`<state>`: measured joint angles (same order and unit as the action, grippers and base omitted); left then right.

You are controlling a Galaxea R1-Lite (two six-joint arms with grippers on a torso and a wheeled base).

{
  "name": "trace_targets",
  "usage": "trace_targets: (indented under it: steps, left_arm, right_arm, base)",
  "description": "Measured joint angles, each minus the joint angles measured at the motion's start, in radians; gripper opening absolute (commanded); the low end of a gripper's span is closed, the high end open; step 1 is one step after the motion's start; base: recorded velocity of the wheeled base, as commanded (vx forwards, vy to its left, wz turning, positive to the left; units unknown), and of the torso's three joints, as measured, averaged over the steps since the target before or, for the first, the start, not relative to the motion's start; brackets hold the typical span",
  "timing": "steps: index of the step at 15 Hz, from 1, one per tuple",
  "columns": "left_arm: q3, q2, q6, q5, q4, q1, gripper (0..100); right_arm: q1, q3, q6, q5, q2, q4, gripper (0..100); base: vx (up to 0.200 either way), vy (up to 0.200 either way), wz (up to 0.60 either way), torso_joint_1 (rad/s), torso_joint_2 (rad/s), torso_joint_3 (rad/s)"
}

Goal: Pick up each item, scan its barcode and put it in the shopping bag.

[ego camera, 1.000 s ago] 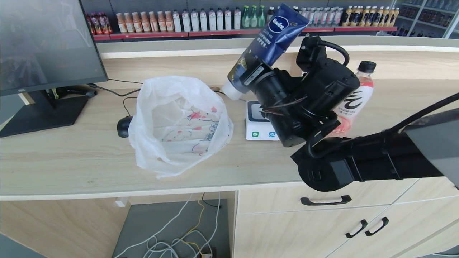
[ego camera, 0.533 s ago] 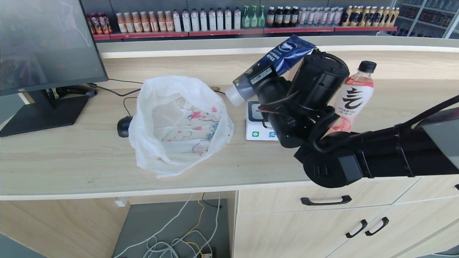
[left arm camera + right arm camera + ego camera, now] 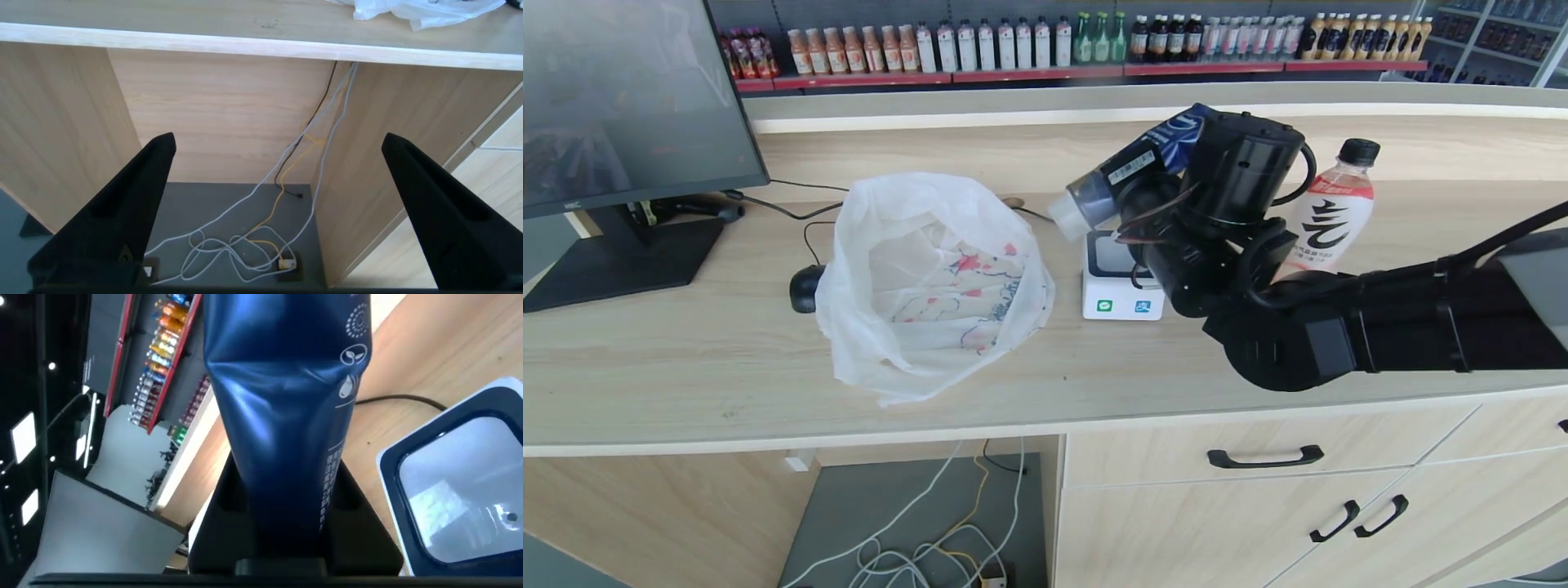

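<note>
R gripper (image 3: 278,518) clamps blue tube (image 3: 1131,167); L gripper (image 3: 278,204) jaws spread wide.

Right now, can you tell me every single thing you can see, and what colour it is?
tube: one, dark blue with a pale cap, held over the scanner
scanner: one, white, on the counter beside the bag
shopping bag: one, see-through white, open on the counter
drink bottle: one, pink and white with a black cap, standing behind the right arm
mouse: one, black, at the bag's other side
monitor: one, black, at the counter's left end
shelf bottles: many, mixed colours, on the back shelves
cables: several, white and yellow, on the floor under the counter
counter: one, light wood
right gripper: black, shut on the tube
left gripper: black, open, low before the counter
</note>
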<state>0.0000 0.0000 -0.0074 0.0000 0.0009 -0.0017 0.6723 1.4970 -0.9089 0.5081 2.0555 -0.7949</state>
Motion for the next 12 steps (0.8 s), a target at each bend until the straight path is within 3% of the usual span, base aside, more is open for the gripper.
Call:
trace_targets:
  steps: [5, 12]
  left_arm:
    - [0.000, 0.000, 0.000, 0.000, 0.001, 0.000, 100]
    - [0.000, 0.000, 0.000, 0.000, 0.000, 0.000, 100]
  right_arm:
    - [-0.009, 0.051, -0.070, -0.002, 0.024, 0.092, 0]
    - [-0.033, 0.077, -0.077, -0.004, 0.056, 0.092, 0]
  base:
    - [0.000, 0.000, 0.00, 0.000, 0.00, 0.000]
    - [0.000, 0.000, 0.00, 0.000, 0.00, 0.000]
